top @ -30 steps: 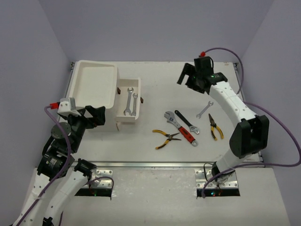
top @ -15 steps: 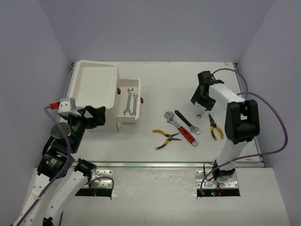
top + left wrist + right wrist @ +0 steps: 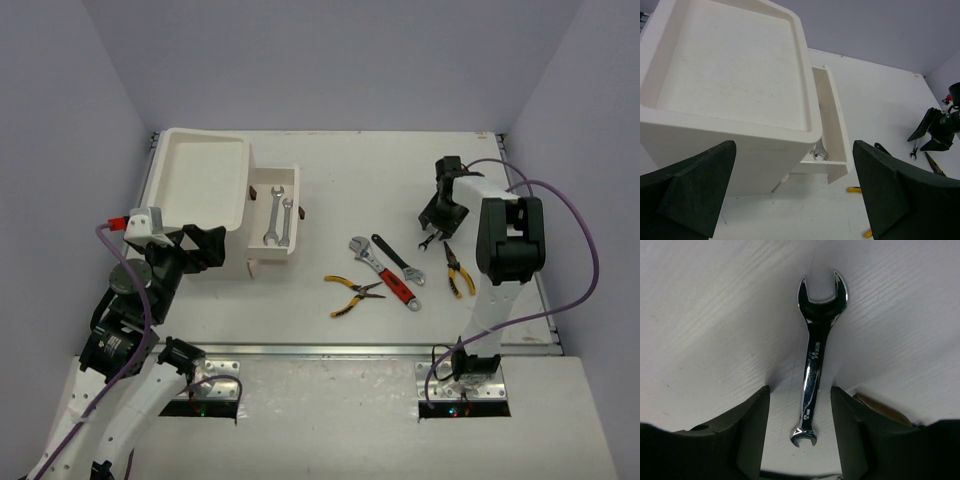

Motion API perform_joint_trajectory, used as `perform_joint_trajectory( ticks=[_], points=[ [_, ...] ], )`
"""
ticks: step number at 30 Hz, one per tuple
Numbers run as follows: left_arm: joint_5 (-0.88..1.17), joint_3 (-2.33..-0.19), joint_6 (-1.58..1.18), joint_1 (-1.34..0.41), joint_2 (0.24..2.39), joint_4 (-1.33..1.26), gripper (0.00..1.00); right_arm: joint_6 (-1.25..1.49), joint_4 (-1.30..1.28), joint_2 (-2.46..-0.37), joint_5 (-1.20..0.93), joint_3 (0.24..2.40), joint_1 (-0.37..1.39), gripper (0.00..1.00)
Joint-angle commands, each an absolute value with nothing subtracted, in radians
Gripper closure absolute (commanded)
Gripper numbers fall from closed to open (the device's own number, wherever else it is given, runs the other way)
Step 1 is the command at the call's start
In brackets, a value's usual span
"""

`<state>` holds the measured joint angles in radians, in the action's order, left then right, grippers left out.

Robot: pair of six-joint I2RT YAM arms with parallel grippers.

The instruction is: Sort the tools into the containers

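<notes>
The tall white plastic box [image 3: 197, 180] fills the top view's upper left, its open drawer [image 3: 270, 254] holding two silver spanners [image 3: 274, 215]. The left gripper [image 3: 795, 192] gapes wide, empty. Right of centre, the right gripper [image 3: 800, 430] stands open astride a small silver spanner [image 3: 816, 365], seemingly not touching it; yellow-handled pliers [image 3: 457, 268] lie alongside.

We can read only one marking with confidence: "14mm", stamped lengthwise on the shank of the silver spanner [image 3: 816, 357] that lies flat on the counter [image 3: 715, 310]. It sits just below the spanner's larger open head. Closer to the spanner's smaller head we make out a second, tinier stamp that looks like "12", but it is too small and glare-washed for us to be sure.
</notes>
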<state>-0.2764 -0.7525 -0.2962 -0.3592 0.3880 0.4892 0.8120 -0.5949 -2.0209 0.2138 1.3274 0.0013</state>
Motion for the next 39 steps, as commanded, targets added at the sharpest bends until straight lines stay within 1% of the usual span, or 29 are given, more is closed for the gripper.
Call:
perform_joint_trajectory(
  ticks=[1, 3, 6, 13, 15, 16, 21, 27, 36, 39],
  points=[
    [-0.273, -0.753, -0.287, -0.351, 0.396, 0.438, 0.0, 0.841, -0.577, -2.07, 0.193, 1.361, -0.028, 0.5],
    [-0.271, -0.752, -0.287, -0.351, 0.397, 0.437, 0.0, 0.844, -0.577, -2.081, 0.209, 1.354, -0.029, 0.55],
    [-0.267, -0.752, -0.287, -0.353, 0.398, 0.437, 0.0, 0.845, -0.584, -2.094, 0.213, 1.354, -0.033, 0.58],
    [-0.268, -0.753, -0.285, -0.351, 0.394, 0.436, 0.0, 0.83, -0.624, -2.117, 0.232, 1.368, -0.035, 0.82],
    [-0.27, -0.753, -0.285, -0.351, 0.394, 0.436, 0.0, 0.807, -0.636, -2.118, 0.228, 1.377, -0.035, 0.97],
    [-0.269, -0.753, -0.285, -0.351, 0.395, 0.436, 0.0, 0.805, -0.64, -2.118, 0.231, 1.379, -0.035, 1.0],
    [-0.269, -0.753, -0.285, -0.351, 0.396, 0.436, 0.0, 0.782, -0.637, -2.045, 0.229, 1.354, -0.032, 1.0],
    [-0.273, -0.754, -0.285, -0.351, 0.397, 0.437, 0.0, 0.748, -0.515, -1.849, 0.106, 1.227, -0.02, 1.0],
    [-0.275, -0.755, -0.287, -0.351, 0.397, 0.439, 0.0, 0.734, -0.457, -1.693, -0.002, 1.191, -0.003, 1.0],
    [-0.276, -0.755, -0.287, -0.353, 0.396, 0.439, 0.0, 0.729, -0.425, -1.663, -0.102, 1.206, 0.06, 1.0]
  ],
)
